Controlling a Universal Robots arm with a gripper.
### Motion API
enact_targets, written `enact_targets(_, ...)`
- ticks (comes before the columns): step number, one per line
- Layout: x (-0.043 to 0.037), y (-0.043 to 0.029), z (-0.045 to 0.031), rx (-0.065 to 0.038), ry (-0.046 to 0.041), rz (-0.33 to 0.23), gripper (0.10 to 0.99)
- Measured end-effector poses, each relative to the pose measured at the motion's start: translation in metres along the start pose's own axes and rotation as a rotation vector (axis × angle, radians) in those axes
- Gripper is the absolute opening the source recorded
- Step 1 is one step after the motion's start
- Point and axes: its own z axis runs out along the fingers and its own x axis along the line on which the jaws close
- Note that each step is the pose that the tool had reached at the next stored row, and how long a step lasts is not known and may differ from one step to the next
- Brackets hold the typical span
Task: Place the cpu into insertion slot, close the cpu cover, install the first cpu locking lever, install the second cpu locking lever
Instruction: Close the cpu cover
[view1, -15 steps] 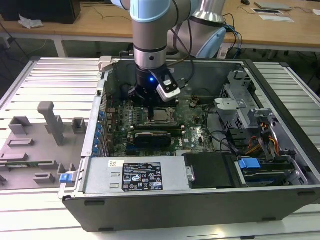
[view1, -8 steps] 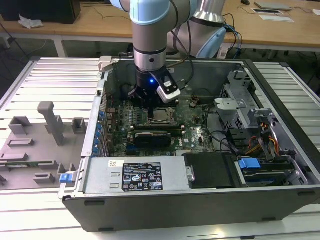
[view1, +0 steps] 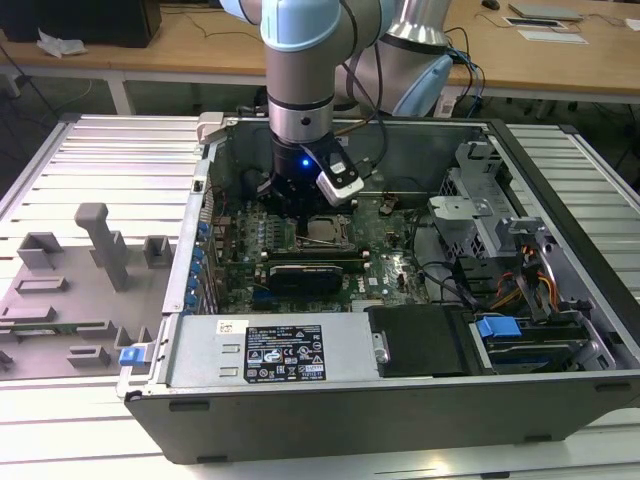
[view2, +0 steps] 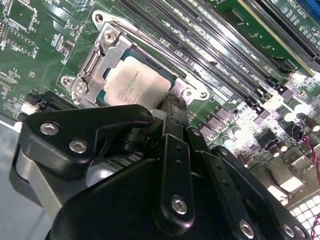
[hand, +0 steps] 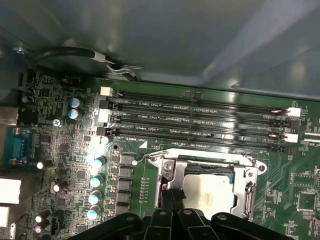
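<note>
Hanging at the cpu cover (view2: 96, 61) edge — gripper (view2: 174, 102) fingers together.
Lowered cover frames the cpu (view1: 322, 230) — mid-frame in the exterior view.

One cpu (hand: 210, 195), one cpu cover (hand: 248, 186), more than four memory slots (hand: 200, 120).

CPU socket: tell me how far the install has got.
Done: the cpu sits in place, and the cpu cover lies flat around it. In hand: the gripper is down at the cover's edge. Left: one locking lever lies along the cover's side next to the memory slots, but whether either lever is latched cannot be told.
</note>
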Motion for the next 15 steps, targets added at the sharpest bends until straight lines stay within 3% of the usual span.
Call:
enact_targets(12, -0.0041, -0.0005, -0.0004, -0.001, 0.0000, -0.021, 0.106)
enact_targets(14, -0.0044, -0.0005, -0.0025, -0.001, 0.0000, -0.021, 0.106)
enact_targets(15, -0.0048, -0.0005, -0.0073, -0.001, 0.0001, -0.021, 0.106)
